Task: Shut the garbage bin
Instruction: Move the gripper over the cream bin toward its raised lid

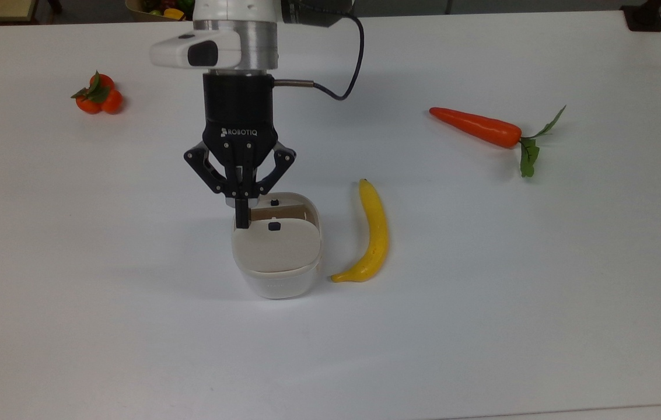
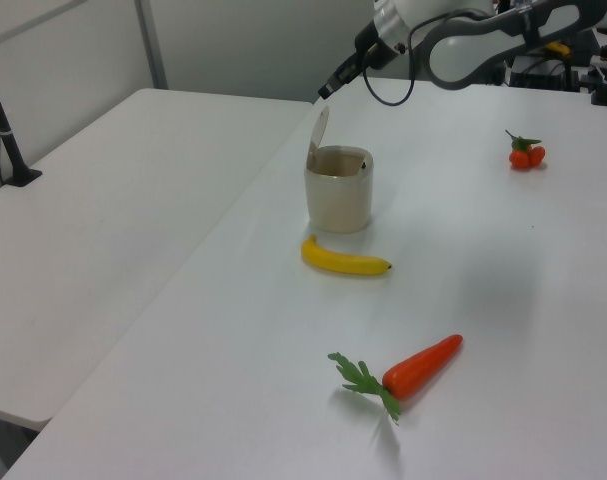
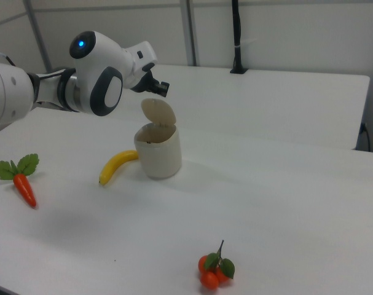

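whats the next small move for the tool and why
Probably push on past the lid's top edge and down: the garbage bin has its lid standing upright, and the shut tool is at that edge in the top view.

The garbage bin (image 3: 158, 153) stands lid up — banana (image 3: 116, 166) just beside it (carrot (image 3: 23, 187) farther off).
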Robot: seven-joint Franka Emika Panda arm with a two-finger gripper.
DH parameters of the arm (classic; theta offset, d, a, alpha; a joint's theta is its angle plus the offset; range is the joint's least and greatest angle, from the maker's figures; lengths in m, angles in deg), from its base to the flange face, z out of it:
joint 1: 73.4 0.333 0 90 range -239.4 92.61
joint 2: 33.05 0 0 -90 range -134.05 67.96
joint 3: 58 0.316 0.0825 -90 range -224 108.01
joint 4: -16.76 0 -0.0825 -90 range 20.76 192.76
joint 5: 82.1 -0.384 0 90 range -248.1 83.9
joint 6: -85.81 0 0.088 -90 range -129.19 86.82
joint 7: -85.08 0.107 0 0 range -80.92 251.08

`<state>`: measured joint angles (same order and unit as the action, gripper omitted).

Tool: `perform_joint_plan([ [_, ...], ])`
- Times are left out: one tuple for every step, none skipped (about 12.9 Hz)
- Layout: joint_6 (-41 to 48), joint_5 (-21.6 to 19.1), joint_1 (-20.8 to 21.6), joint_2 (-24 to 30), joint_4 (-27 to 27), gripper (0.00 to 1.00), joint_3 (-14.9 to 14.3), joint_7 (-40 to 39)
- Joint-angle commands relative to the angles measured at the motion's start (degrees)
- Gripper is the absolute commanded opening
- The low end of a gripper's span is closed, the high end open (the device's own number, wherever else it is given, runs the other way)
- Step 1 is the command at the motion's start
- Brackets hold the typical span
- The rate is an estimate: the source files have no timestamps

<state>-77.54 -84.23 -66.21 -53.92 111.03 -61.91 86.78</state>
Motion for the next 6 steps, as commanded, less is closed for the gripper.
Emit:
perform_joint_plan([
  [-2.2, -0.8, 1.9, -1.9, -1.0, 0.0, -0.9, 0.0],
  [-2.4, -0.8, 2.0, -2.5, -1.0, 0.0, -1.0, 0.0],
  [-2.4, -0.8, 2.0, -2.6, -1.0, 0.0, -0.9, -0.1],
  [-2.2, -0.9, 1.9, -2.4, -0.9, 0.0, -0.9, -0.1],
  [-2.1, -0.9, 1.9, -1.9, -0.7, 0.0, -0.9, -0.1],
  [-1.5, -0.9, 1.9, -0.8, -0.4, 0.0, -0.9, 0.0],
])
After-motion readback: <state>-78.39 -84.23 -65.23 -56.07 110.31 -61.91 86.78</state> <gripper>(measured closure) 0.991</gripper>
